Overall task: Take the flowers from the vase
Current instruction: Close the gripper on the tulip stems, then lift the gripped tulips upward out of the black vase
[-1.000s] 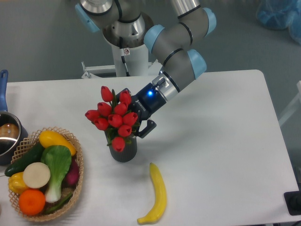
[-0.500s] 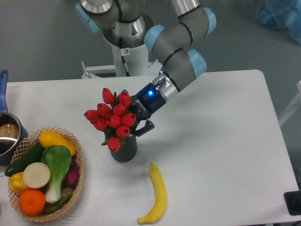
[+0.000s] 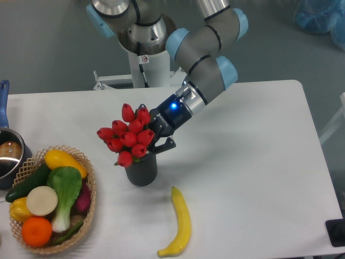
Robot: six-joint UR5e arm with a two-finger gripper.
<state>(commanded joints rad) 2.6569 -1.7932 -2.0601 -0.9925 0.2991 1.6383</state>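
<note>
A bunch of red flowers [image 3: 127,136] stands in a small dark grey ribbed vase [image 3: 142,171] left of the table's middle. The buds sit above the vase's rim and lean to the left. My gripper [image 3: 155,141] comes in from the upper right and is shut on the flowers just above the rim. Its fingers [image 3: 166,144] are partly hidden behind the buds, and the stems are hidden too.
A yellow banana [image 3: 179,222] lies on the table just in front and to the right of the vase. A woven basket [image 3: 89,202] of vegetables and fruit stands at the front left. A metal pot [image 3: 9,154] sits at the left edge.
The flowers have shifted a little as my gripper closed, but they are still in the vase. The vase has stayed in place.
</note>
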